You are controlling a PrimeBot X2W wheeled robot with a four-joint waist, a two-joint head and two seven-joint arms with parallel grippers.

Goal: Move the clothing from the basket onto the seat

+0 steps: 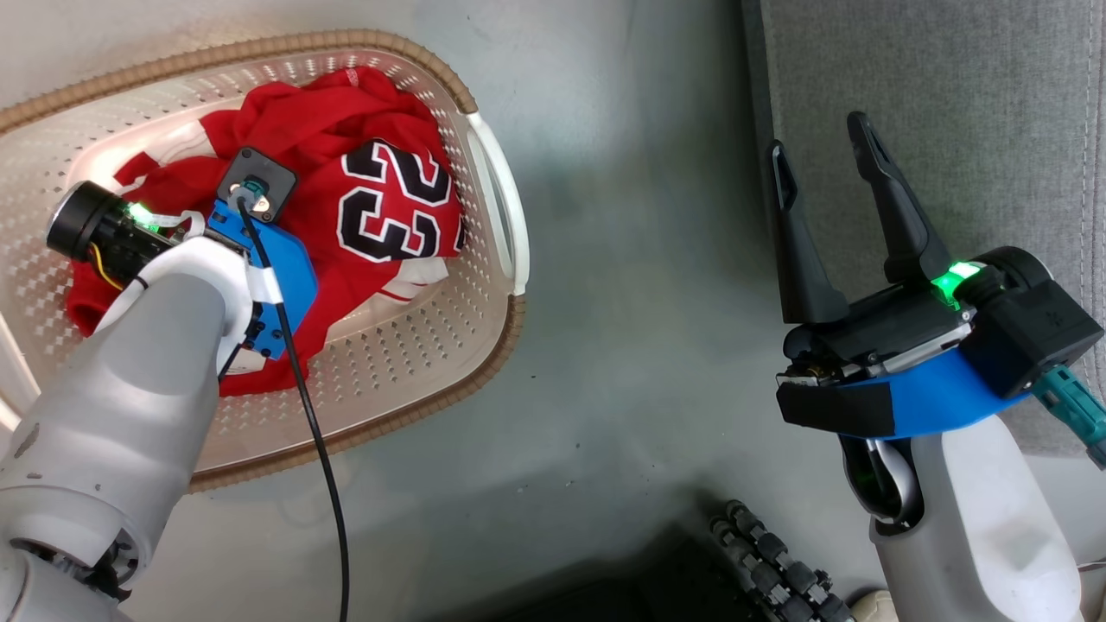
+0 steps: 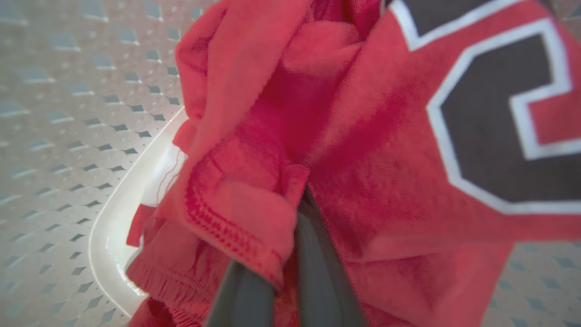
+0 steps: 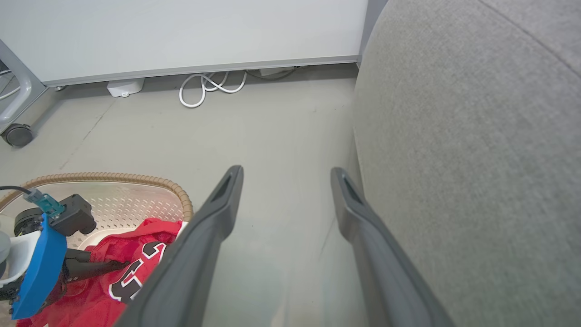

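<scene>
Left gripper [image 2: 299,213]: jaws pinched on a fold of clothing [image 2: 363,172] in the basket [image 1: 484,104]. Right gripper [image 1: 819,136]: jaws spread wide, empty, with the seat [image 1: 968,104] just beside them.

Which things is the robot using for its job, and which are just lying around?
For the job: clothing, basket, seat, left gripper pinching the clothing, right gripper open.
Just lying about: white cable, white box, caster wheel.

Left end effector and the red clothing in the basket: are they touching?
Touching. In the left wrist view, the dark fingers of the left end effector pinch a fold of the clothing.
</scene>
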